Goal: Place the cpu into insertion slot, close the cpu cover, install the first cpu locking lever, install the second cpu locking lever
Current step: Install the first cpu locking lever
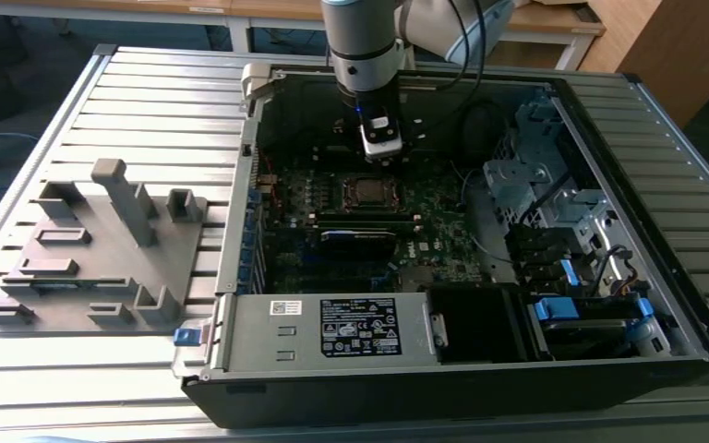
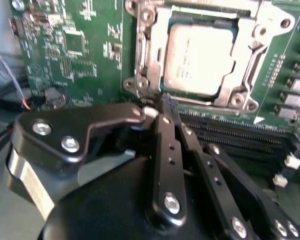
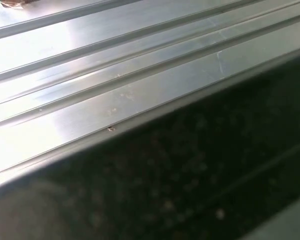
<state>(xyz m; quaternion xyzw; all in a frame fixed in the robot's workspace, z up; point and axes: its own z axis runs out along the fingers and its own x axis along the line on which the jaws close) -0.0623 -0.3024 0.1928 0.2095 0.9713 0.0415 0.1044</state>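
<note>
The cpu point(image 2: 197, 57), a flat silver-grey square, lies in the insertion slot point(image 2: 285, 22) on the green board. The cpu cover point(image 2: 149, 50), a silvery frame, lies flat around it. A thin metal locking lever point(image 2: 253, 65) runs along one side of the frame. My gripper point(image 2: 167, 106) has its black fingers point(image 2: 165, 150) drawn together, tips just beside the socket's edge, with nothing visible between them. In the exterior view the gripper point(image 1: 383, 157) hangs inside the open computer case, just behind the socket point(image 1: 367, 191).
The case walls point(image 1: 244, 185) surround the board. Drive cages and cables point(image 1: 552, 212) fill the exterior view's right and the power supply point(image 1: 330, 328) sits at the front. Long black memory slots point(image 2: 240, 135) run beside the socket. A grey fixture point(image 1: 96, 249) stands on the ribbed table point(image 3: 115, 75).
</note>
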